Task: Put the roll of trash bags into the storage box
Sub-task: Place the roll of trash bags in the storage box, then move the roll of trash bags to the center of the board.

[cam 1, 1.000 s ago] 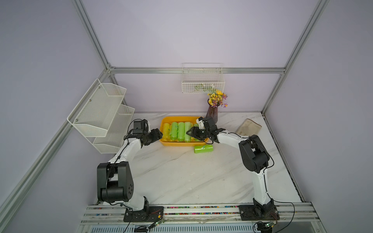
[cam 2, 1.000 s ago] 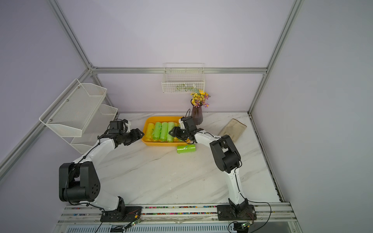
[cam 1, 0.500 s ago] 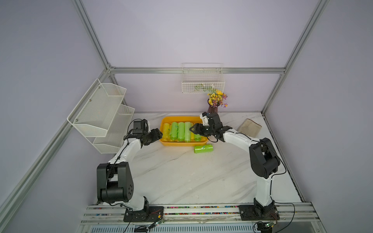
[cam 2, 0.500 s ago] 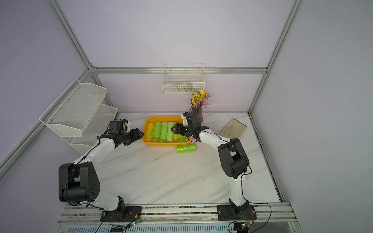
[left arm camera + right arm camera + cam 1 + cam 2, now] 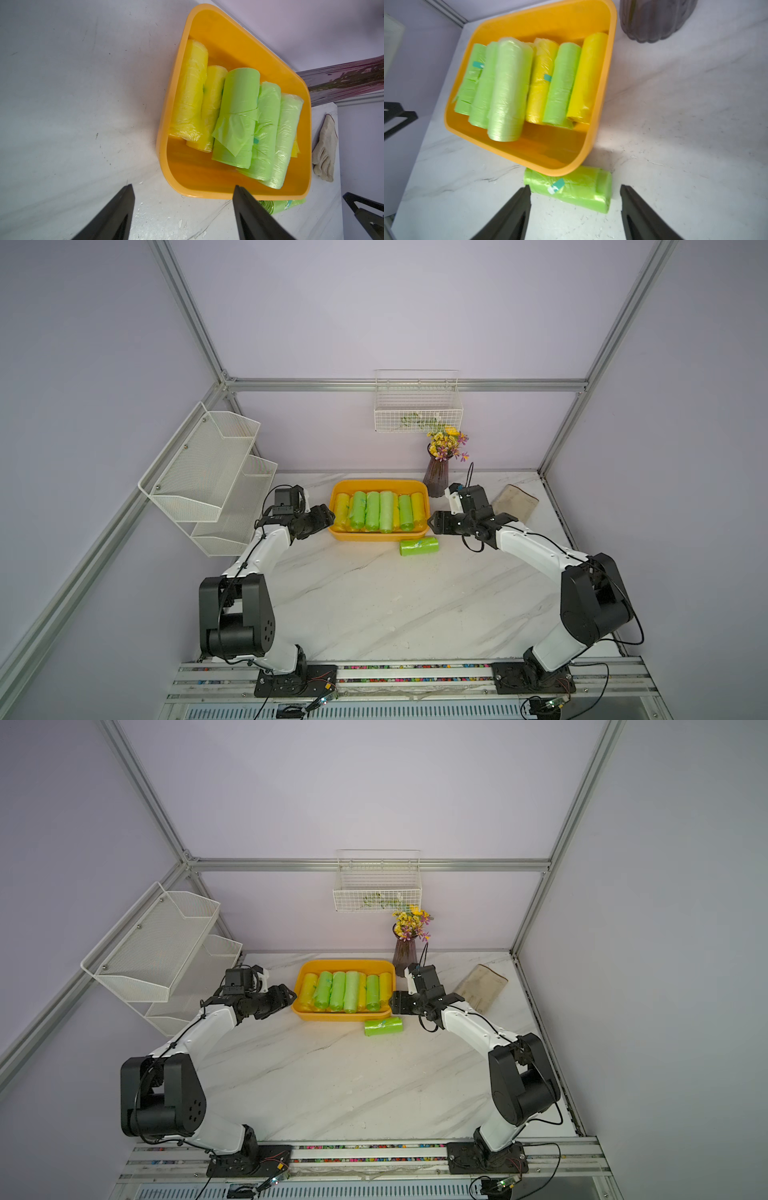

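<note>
- In both top views, storage box (image 5: 380,536) sat at the back of the marble table (image 5: 374,593), packed with a row of green and yellow rolls (image 5: 374,510) lying side by side.
- One green roll of trash bags (image 5: 419,546) lay on the table outside the box, just beside its front right corner, not inside.
- Left gripper (image 5: 328,517) sat near the box's left end; right gripper (image 5: 432,522) sat near its right end, just behind the loose roll. Neither carried anything.
- Dark vase (image 5: 436,479) with flowers stood behind the box's right corner; beige cloth (image 5: 515,506) lay right of that. White wire basket (image 5: 417,406) hung on the back wall and a mesh rack (image 5: 208,472) on the left wall.
- The same layout showed again in a top view: box (image 5: 340,1016), loose roll (image 5: 383,1026), left gripper (image 5: 291,996), right gripper (image 5: 394,1002).
- Left wrist view: left gripper (image 5: 183,185) was released, fingers spread wide with nothing between them, pointing at the box (image 5: 164,124). A bit of the loose roll (image 5: 278,204) peeked out beyond the box wall.
- Right wrist view: right gripper (image 5: 574,186) was released, fingers apart. The loose roll (image 5: 571,191) lay on the table ahead of the tips, against the box (image 5: 601,104) wall, not grasped.
</note>
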Controlling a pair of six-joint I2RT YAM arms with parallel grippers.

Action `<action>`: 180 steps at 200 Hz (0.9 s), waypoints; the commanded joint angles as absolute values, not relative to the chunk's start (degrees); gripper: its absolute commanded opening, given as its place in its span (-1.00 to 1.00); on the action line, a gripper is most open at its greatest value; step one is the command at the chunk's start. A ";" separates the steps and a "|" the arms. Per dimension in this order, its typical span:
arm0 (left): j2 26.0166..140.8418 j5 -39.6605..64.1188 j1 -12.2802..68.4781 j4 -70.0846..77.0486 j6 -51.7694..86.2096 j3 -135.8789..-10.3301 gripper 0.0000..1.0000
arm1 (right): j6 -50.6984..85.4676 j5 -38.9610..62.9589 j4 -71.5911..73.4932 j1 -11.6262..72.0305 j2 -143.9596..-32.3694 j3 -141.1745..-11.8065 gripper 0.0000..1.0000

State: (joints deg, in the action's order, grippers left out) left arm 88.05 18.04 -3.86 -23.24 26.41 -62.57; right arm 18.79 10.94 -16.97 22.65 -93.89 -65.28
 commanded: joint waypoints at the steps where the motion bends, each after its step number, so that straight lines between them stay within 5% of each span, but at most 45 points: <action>1: 87.44 18.88 -4.31 -21.97 26.28 -64.45 0.49 | 15.38 10.02 -19.42 21.98 -95.63 -65.47 0.46; 180: 86.48 18.64 -4.31 -22.32 26.29 -64.03 0.49 | 17.14 27.24 -7.06 19.16 -108.99 -64.46 0.38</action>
State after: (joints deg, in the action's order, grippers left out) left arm 88.05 18.02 -3.86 -23.27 26.41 -62.57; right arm 17.72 23.86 -9.02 19.53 -106.37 -62.85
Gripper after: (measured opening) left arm 0.747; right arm 0.698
